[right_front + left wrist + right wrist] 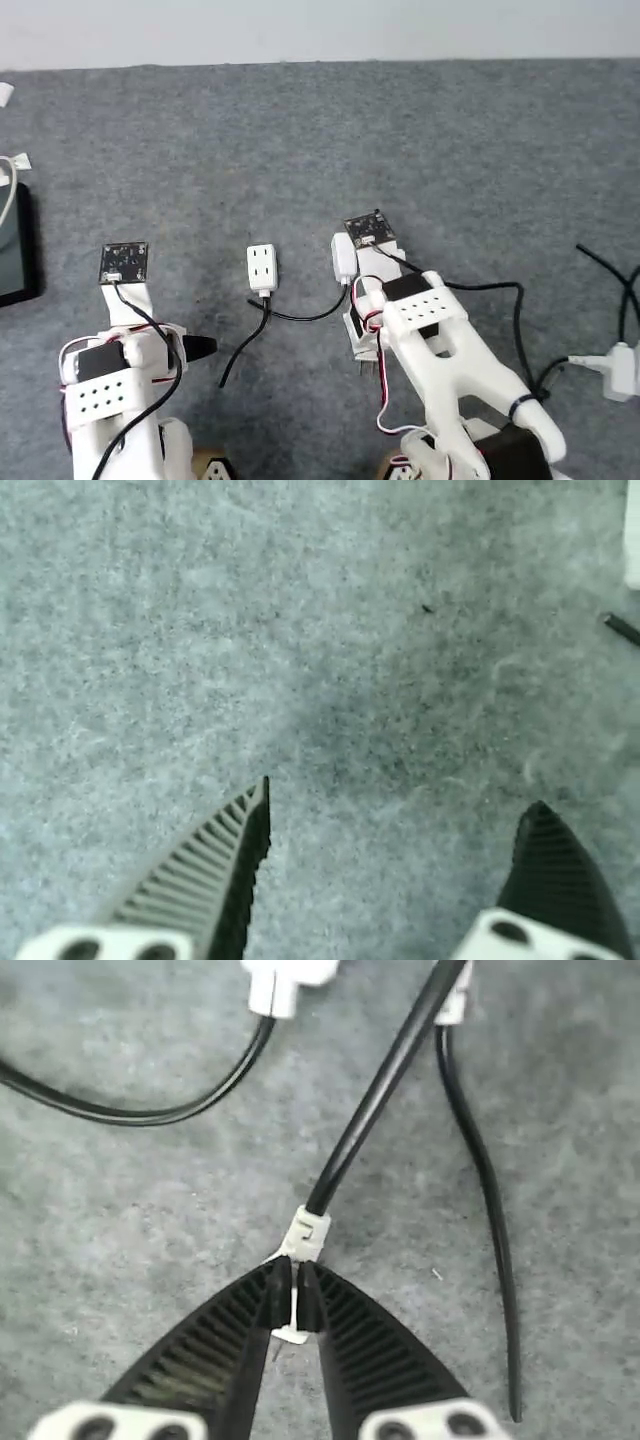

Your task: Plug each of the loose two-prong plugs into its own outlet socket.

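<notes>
At the far left edge, about 9 o'clock on the worktop (480, 150), lies a dark flat slab (12, 245); just in from it the left arm stands at 7 o'clock, its end effector (400, 795) spread wide over bare grey pile, holding nothing. Next along, near the middle, an outlet socket (261, 268) lies flat with its slots facing up, a black lead trailing from it towards 6 o'clock; just beside it at 3 o'clock lies a white oblong block (343, 258), and a thin black lead loops between the two. The right arm comes in from 5 o'clock, and its body covers the worktop right beside that block; its end effector (290, 1295) is pinched closed just above a small white plug (305, 1235), whose black cable (385, 1085) runs up and away from the jaws; the plug sits at roughly 4 o'clock from the socket, apart from it. Out at 3 o'clock, by the right edge, a white adapter (620, 370) lies among more black leads. The surface is grey, felt-like carpet throughout; a pale wall (320, 30) runs along 12 o'clock.
</notes>
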Controlling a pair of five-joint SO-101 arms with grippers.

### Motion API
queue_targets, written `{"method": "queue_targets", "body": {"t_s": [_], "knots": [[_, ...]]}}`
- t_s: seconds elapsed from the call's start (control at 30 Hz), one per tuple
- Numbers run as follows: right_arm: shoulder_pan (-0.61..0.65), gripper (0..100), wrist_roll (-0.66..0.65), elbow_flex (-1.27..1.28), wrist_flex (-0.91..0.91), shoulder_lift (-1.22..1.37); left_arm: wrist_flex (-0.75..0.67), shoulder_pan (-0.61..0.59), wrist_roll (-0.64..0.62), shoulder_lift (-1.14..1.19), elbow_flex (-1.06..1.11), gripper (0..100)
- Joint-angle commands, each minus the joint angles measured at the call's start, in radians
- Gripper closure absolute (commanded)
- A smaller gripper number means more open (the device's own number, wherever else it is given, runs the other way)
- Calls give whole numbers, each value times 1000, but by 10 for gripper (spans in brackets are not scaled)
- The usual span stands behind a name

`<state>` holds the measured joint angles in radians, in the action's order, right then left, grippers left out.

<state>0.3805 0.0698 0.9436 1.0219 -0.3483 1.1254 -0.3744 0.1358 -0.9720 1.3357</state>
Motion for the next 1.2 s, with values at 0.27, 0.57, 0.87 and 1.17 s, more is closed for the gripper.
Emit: {"method": "queue_targets", "body": {"t_s": [0.27,0.57,0.87,1.17], "knots": [[-15,990,0,-43,18,-12,-25,8,6,-14,-8,688],[-47,989,169,-149,24,-2,-25,8,6,-14,-7,688],[-42,929,224,-126,15,2,-26,9,8,-14,-7,688],[18,842,295,-110,-7,4,-26,9,8,-14,-7,688]]}}
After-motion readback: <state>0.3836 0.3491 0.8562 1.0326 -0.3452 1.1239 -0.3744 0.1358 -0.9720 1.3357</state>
